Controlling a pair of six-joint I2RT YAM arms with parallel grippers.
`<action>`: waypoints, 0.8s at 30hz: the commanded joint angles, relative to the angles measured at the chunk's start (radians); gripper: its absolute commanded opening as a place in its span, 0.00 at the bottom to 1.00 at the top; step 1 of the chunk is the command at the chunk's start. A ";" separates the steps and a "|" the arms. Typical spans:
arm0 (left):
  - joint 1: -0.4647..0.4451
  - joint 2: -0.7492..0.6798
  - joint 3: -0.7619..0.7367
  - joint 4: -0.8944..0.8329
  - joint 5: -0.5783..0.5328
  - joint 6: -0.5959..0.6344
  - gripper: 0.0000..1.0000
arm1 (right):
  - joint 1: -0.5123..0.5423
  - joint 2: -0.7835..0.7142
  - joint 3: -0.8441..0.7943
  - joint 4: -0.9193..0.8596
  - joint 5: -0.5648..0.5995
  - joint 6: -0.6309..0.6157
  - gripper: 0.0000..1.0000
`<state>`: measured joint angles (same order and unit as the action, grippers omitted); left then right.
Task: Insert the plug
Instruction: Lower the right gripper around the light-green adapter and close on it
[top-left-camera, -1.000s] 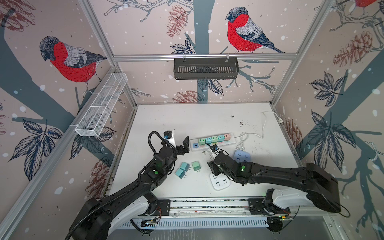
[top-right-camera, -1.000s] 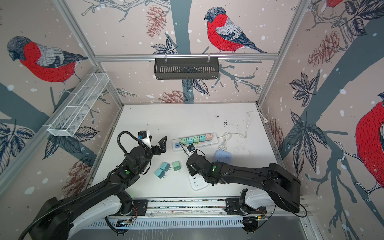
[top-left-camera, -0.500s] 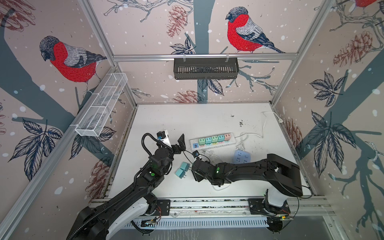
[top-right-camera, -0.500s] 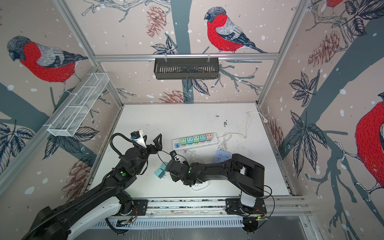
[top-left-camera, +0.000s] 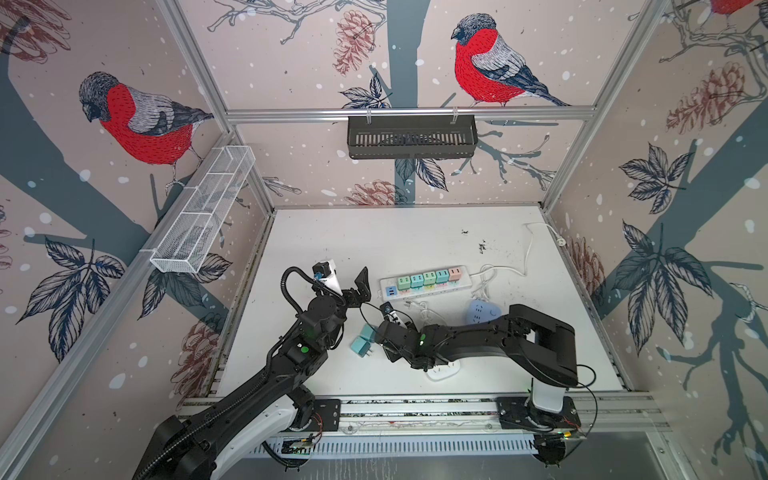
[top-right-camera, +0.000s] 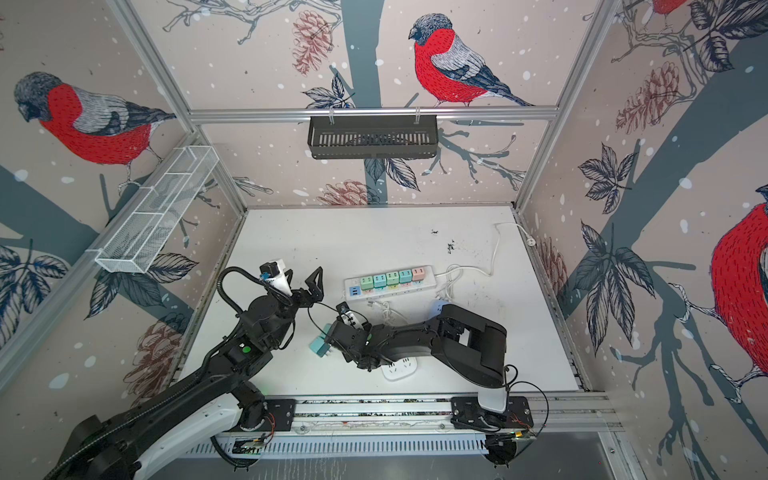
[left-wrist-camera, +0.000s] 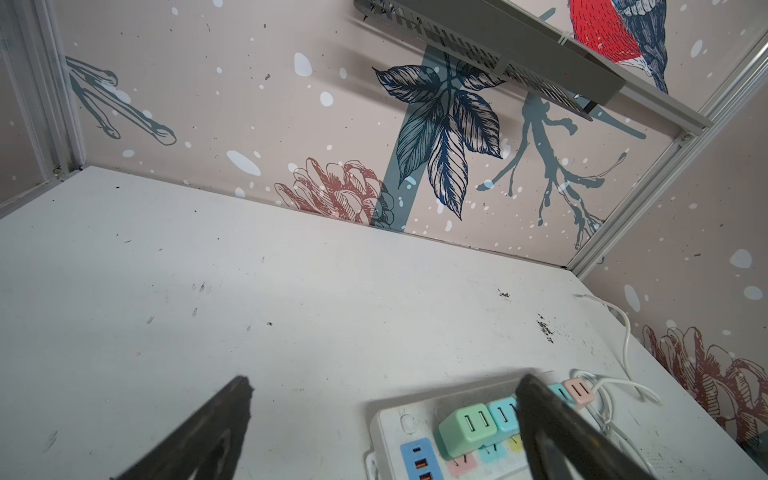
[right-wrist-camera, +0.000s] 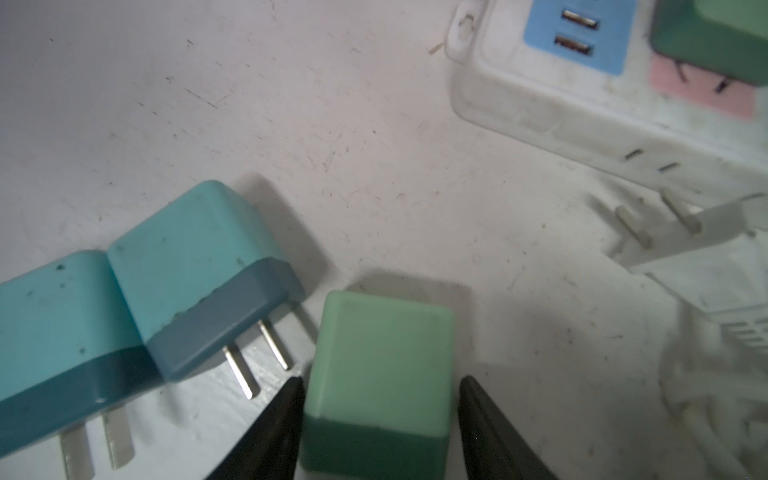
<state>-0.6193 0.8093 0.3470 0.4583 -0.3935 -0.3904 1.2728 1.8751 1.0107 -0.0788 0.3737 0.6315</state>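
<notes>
Green plug (right-wrist-camera: 380, 365) lies on the table (right-wrist-camera: 291, 104) just beside two teal plugs (right-wrist-camera: 195, 266), long axis in line with the jaws, dark base toward the wrist, prongs hidden. Right gripper (right-wrist-camera: 381, 380), a second ago farther right, now straddles it; clamping cannot be told. Left gripper (left-wrist-camera: 384, 378) remains wide apart.

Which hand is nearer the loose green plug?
Right. The right hand straddles the green plug, a finger on each side. The left hand hangs open by the power strip, apart from the plug.
</notes>
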 joint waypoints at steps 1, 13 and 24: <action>-0.002 -0.010 0.006 0.008 -0.011 0.010 0.99 | 0.001 0.018 0.005 -0.036 0.016 0.006 0.57; -0.013 -0.013 0.000 0.010 -0.046 0.038 0.99 | -0.012 0.007 -0.109 0.099 -0.005 -0.032 0.48; -0.014 0.012 0.015 0.024 0.099 0.019 0.91 | 0.016 -0.140 -0.213 0.271 0.020 -0.105 0.34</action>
<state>-0.6323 0.8227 0.3550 0.4564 -0.3573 -0.3595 1.2743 1.7840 0.8204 0.1802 0.3855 0.5369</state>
